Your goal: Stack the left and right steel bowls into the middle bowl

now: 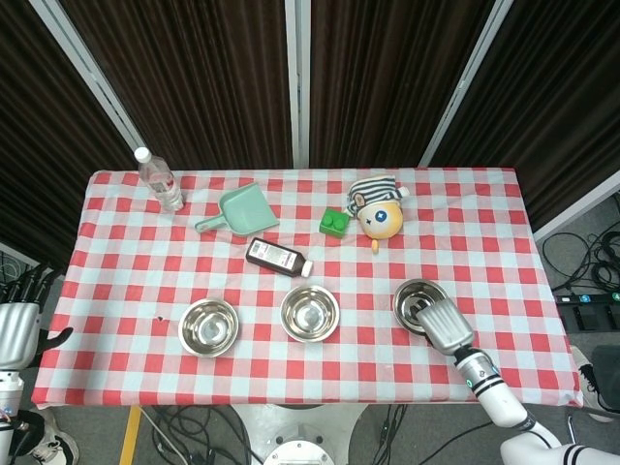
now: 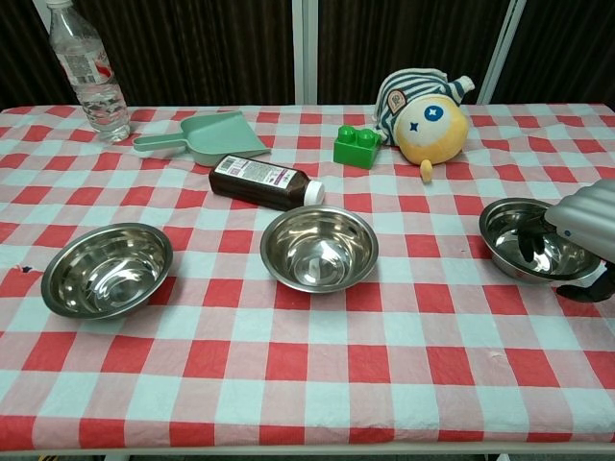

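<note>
Right hand (image 2: 581,240) open around right steel bowl (image 2: 533,240) rim; left hand (image 1: 17,320), fingers spread, empty, head view only; shiny round middle bowl (image 2: 319,248).

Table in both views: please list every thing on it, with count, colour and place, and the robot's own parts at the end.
steel bowls: three, silver, front row: left bowl, middle bowl, right bowl
water bottle: one, clear, back left
dustpan: one, mint green, back, left of centre
medicine bottle: one, dark brown, lying behind the middle bowl
toy brick: one, green, back centre
plush toy: one, yellow with striped cap, beside the brick
tablecloth: one, red and white check
left hand: off the table's left edge
right hand: silver, at the right bowl
</note>
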Available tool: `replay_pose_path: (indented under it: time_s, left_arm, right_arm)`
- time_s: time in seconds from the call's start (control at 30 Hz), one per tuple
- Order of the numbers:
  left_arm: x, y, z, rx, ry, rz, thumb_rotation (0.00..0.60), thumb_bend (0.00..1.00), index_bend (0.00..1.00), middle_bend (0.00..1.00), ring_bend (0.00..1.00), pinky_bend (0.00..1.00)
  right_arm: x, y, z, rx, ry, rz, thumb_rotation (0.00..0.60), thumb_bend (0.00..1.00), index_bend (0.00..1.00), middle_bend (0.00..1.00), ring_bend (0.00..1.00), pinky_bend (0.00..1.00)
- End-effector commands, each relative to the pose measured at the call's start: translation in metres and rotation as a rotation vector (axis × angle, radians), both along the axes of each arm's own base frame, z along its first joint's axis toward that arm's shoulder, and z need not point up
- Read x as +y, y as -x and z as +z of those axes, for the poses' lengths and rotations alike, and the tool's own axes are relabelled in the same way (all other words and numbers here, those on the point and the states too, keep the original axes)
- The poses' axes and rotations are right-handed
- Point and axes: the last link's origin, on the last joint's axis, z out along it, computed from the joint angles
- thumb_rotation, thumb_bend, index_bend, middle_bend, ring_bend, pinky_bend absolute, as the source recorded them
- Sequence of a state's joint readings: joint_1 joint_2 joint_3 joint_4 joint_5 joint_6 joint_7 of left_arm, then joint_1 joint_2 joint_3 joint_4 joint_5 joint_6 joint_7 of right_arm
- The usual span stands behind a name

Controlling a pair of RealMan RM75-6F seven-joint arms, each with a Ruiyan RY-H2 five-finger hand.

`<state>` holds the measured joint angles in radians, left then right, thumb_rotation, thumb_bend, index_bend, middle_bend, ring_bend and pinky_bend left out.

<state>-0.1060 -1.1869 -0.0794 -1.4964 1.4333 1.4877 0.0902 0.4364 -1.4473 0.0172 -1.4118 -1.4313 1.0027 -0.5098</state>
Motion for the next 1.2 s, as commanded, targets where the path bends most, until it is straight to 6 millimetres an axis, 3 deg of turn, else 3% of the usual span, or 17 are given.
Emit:
replay_pose_path:
  time_s: [0.03,0.23,0.7,1.2]
  left_arm:
    - [0.000,0.001,0.000,-0.003,0.000,0.003,0.600,0.12,0.20,0.19,0.16,0.23]
    - [0.000,0.002,-0.001,-0.007,0.003,0.005,0.600,0.12,0.20,0.19,0.16,0.23]
    - [-0.001,0.004,0.000,-0.020,0.006,0.013,0.600,0.12,0.20,0.19,0.16,0.23]
    - [-0.001,0.006,0.000,-0.032,0.002,0.018,0.600,0.12,0.20,0.19,0.16,0.23]
  right_arm:
    - [-0.001,0.000,-0.002,0.000,-0.007,-0.002,0.600,0.28,0.43,0.40,0.91,0.89]
    - [-0.002,0.001,-0.004,-0.003,-0.007,-0.014,0.600,0.40,0.45,0.43,0.91,0.89]
    - [-0.004,0.002,-0.003,-0.013,0.021,-0.037,0.600,0.44,0.60,0.53,0.91,0.89]
    - [-0.010,-0.008,0.017,-0.042,0.088,0.003,0.600,0.46,0.63,0.56,0.91,0.89]
